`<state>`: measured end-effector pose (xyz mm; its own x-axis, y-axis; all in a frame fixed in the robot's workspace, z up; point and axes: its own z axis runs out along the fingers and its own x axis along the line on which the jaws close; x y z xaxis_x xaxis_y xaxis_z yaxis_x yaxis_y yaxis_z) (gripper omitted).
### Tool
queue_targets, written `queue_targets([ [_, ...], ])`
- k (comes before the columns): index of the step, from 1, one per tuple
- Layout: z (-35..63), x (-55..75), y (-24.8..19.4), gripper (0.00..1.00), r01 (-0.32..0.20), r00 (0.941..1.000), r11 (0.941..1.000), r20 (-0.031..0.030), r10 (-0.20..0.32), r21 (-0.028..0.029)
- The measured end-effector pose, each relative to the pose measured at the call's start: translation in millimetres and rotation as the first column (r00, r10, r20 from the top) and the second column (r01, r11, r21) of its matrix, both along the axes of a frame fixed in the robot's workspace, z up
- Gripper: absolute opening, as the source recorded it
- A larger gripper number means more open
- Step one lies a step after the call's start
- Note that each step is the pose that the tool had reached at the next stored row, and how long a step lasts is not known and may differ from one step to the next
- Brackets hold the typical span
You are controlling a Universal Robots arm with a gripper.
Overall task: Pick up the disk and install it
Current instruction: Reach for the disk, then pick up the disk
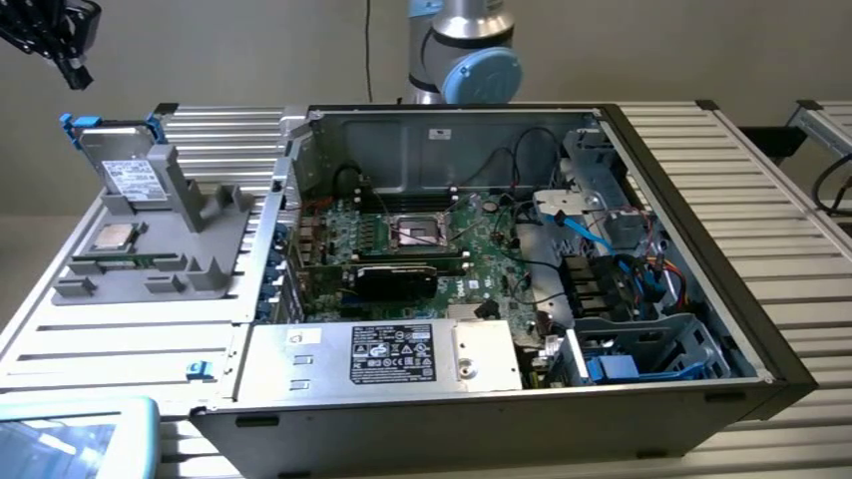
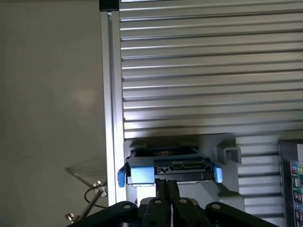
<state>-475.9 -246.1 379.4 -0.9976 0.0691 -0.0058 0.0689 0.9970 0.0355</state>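
Note:
The disk (image 1: 130,172), a silver-grey drive with a white label in a blue carrier frame, stands upright in a slot of the grey holder (image 1: 200,261) at the exterior view's left. From the wrist view I look down on the disk's top edge (image 2: 168,169) with its blue clips and connector. My gripper (image 1: 60,45) hangs well above the disk, apart from it. Its two black fingers (image 2: 161,191) lie pressed together with nothing between them, just short of the disk's edge.
An open computer case (image 1: 665,249) with motherboard, cables and a blue drive cage (image 1: 639,354) stands in the middle of the slatted metal table (image 1: 785,190). A small silver CPU chip (image 1: 111,238) rests on the holder. A silver box with a black label (image 1: 393,354) sits at the case front.

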Motion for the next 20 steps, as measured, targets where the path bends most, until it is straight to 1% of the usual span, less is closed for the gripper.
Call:
queue_targets([
  [2, -0.9, -1.1, 1.7, 0.11, -0.001, 1.0, 1.0, -0.0007, 0.001, 0.0001],
  [4, -1.4, -1.2, 1.7, 0.11, -0.002, 1.0, 1.0, -0.0033, 0.002, 0.0],
  [18, -1.5, -1.2, 1.7, 0.11, -0.003, 1.0, 1.0, -0.0034, 0.003, 0.0001],
  [20, -1.5, -1.3, 1.7, 0.11, -0.015, 0.9999, 0.9999, -0.0035, 0.015, 0.0001],
])
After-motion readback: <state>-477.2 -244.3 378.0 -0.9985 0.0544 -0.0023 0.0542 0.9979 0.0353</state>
